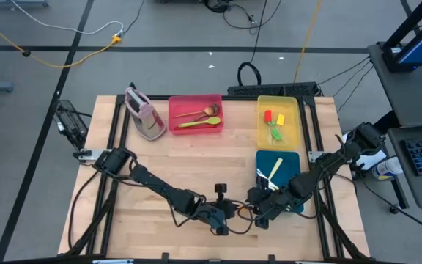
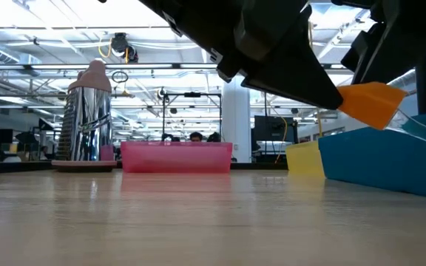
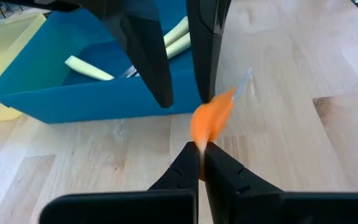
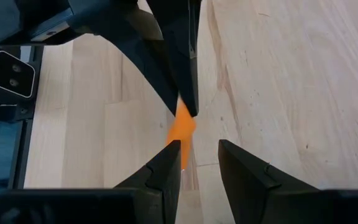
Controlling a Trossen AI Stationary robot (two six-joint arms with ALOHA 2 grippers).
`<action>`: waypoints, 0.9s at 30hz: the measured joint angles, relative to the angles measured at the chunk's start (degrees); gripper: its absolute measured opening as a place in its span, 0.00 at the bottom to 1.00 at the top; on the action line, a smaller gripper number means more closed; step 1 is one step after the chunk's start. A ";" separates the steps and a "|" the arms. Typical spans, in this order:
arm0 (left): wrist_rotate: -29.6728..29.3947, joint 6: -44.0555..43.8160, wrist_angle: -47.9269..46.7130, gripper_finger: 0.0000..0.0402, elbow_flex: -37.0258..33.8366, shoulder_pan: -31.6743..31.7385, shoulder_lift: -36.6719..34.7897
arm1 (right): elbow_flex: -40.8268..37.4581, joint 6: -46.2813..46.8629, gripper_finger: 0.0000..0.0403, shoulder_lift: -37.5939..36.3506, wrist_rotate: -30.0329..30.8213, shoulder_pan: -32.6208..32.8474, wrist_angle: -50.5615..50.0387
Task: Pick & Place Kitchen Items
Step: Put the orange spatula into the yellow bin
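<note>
Nearest, at 6 o'clock on the table (image 1: 196, 165), my left pincer (image 3: 201, 150) is closed tight on the orange head of a clear-handled spatula (image 3: 211, 121). The spatula is held clear of the wood, handle pointing away from me.

My right pincer (image 4: 194, 152) meets it from the 3 o'clock side. Its jaws stand apart, one on each side of the orange head, and grip nothing. Whether either finger touches the head, I cannot tell.

Step in hand, by my judgement: a handover of the spatula from left to right, not yet completed.

Just beyond, at 3 o'clock, the blue tray (image 1: 290, 165) holds cream-handled knives (image 3: 89, 68). At 2 o'clock, the yellow tray (image 1: 291, 110) holds spatulas with red and green heads (image 1: 273, 126). At 12 o'clock, the red tray (image 1: 176, 106) holds a wooden spoon (image 1: 200, 112) and a green spoon (image 1: 200, 123). At 10 o'clock stands the pink-and-grey container (image 1: 145, 117).

Next move, as I judge it: the right pincer must close on the head or handle before the left lets go. The release must come second, or the spatula drops. The yellow tray looks the likely destination, since its contents match. The carry must clear the blue tray's wall.
</note>
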 joint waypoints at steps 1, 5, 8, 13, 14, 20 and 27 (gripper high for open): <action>0.01 -0.27 -0.17 0.02 0.00 0.00 0.00 | 0.00 0.00 0.25 0.00 0.00 0.01 0.08; 0.04 -0.57 -0.85 0.03 0.00 0.15 0.00 | 0.00 0.94 0.25 0.01 0.08 0.02 0.16; 0.03 -0.59 -1.24 0.01 0.00 0.16 0.00 | 0.00 2.08 0.25 0.02 0.09 0.04 0.21; -0.01 -1.29 -1.21 0.03 0.00 0.52 0.00 | 0.00 5.74 0.25 0.02 0.00 0.04 0.19; -0.01 -1.82 -1.19 0.03 0.00 0.68 0.00 | 0.00 6.33 0.25 0.02 0.00 0.04 0.19; 0.01 -2.86 -1.41 0.02 0.00 1.14 0.00 | 0.00 7.67 0.25 0.02 0.02 0.04 0.19; -0.01 -1.55 2.45 0.01 0.00 1.07 0.00 | 0.00 7.48 0.25 0.04 0.06 0.09 -0.24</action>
